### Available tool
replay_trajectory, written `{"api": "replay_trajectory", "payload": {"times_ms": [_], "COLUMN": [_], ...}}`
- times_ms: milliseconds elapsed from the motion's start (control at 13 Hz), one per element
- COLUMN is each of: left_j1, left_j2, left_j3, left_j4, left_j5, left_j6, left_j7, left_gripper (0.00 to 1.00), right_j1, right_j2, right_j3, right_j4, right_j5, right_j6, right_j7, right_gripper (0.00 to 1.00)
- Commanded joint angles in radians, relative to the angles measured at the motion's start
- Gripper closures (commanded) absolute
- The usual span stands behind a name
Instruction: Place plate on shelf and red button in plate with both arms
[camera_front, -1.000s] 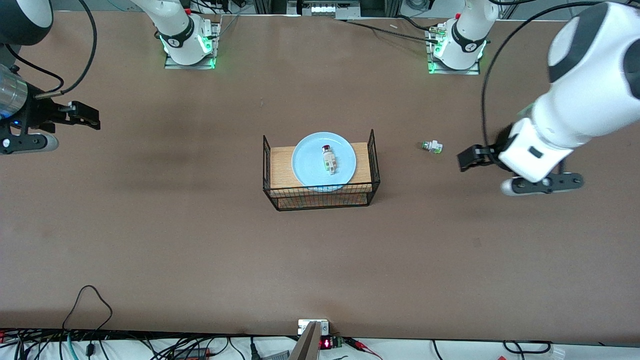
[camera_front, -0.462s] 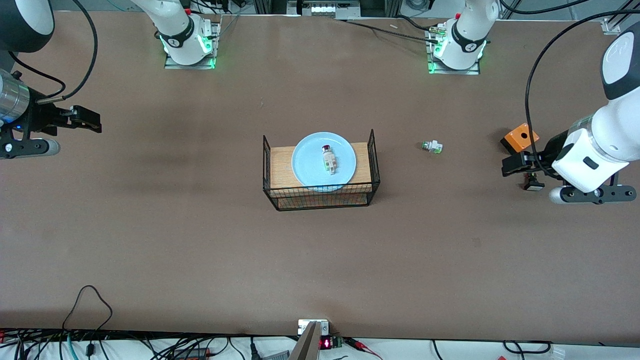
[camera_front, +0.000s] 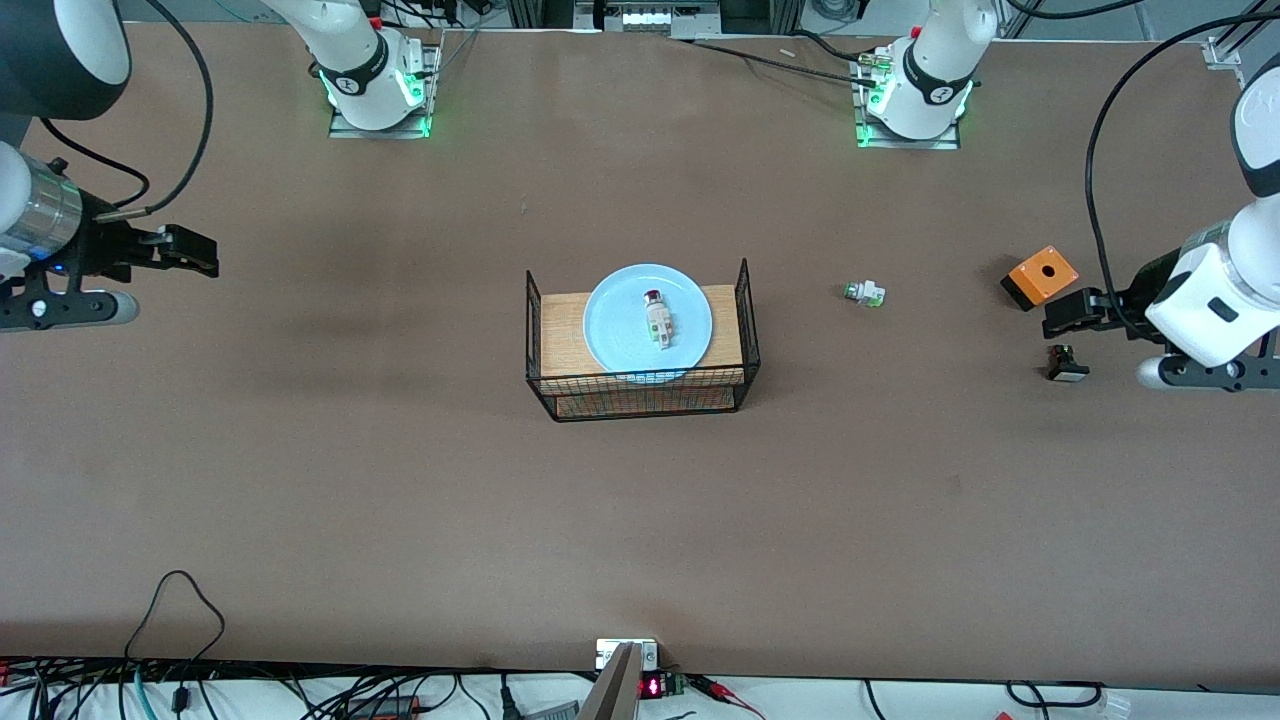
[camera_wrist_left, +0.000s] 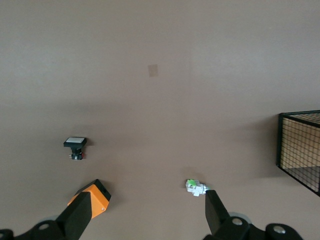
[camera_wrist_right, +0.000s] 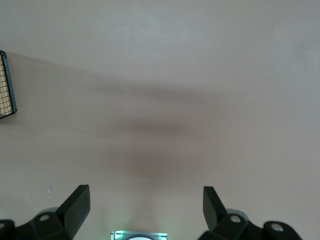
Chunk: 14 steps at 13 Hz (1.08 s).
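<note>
The left gripper (camera_front: 1062, 315) has drawn away toward its end of the surface, jaws spread, baring an orange box (camera_front: 1040, 276). The right gripper (camera_front: 190, 252) gapes too. The glossy pale-blue round plate (camera_front: 620, 330) carries the white red-capped button (camera_front: 657, 318).

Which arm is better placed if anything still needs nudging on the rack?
Probably neither. The plate already sits on the rack with the red button on it. The left gripper and the right gripper both hang open, each near its own end of the table.
</note>
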Motion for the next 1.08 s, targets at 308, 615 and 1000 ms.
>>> {"api": "replay_trajectory", "payload": {"times_ms": [308,615,1000], "left_j1": [0.006,0.013,0.013], "left_j2": [-0.08,-0.09,-0.098], "left_j3": [0.032,0.032,0.019], "left_j4": [-0.109,-0.095,-0.095], "left_j5": [-0.08,0.003,0.003], "left_j6": [0.052,0.029,0.026], "left_j7": [0.038,0.034,0.034], "left_gripper": [0.0,0.0,0.0], "right_j1": [0.009,-0.07,-0.118], "right_j2": [-0.014,-0.038,-0.032], "right_j3": [-0.002,0.036,0.081], "right_j4": [0.007,-0.019,-0.007], "right_j5": [0.01,0.011,-0.006], "right_j6": [-0.011,0.002,-0.011], "right_j7": [0.011,0.008,0.005], "right_gripper": [0.0,0.0,0.0]}}
